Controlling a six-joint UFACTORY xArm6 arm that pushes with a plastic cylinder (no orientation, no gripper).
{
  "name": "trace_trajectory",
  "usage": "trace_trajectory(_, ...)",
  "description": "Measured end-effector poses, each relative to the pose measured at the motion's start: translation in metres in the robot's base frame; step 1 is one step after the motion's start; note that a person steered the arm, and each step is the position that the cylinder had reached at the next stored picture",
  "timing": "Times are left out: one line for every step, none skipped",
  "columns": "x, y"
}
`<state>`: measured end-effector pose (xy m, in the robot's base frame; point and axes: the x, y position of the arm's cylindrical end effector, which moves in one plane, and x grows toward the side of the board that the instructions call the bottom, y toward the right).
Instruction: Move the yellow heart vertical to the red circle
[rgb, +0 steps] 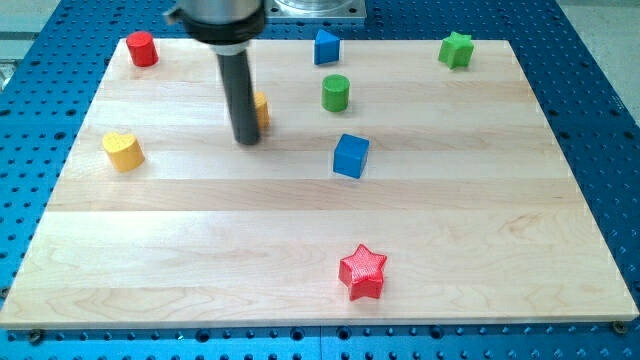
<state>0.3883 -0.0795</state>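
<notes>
Rod standing upright, my tip (246, 141) resting on board, partly hiding orange block (260, 109) behind. Yellow heart (122, 151) lying well left, nearer than red circle (142, 48). No pincer fitted.

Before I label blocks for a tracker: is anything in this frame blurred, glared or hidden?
Camera view: lighting is even and soft, with no glare on the wooden board. The rod's upper part looks slightly motion-blurred; my tip is sharp. The rod hides most of an orange-yellow block. The yellow heart and red star are crisp.
</notes>
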Motion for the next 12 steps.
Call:
trace_trajectory(0.029,-0.035)
trace_trajectory(0.078,-0.100)
trace_trajectory(0.086,-0.159)
trace_trajectory(0.081,-0.170)
trace_trajectory(0.082,-0.132)
trace_trajectory(0.068,-0.120)
trace_trajectory(0.068,-0.124)
trace_trajectory(0.064,-0.129)
trace_trajectory(0.056,-0.141)
trace_trajectory(0.058,-0.145)
trace_trajectory(0.055,-0.149)
trace_trajectory(0.055,-0.153)
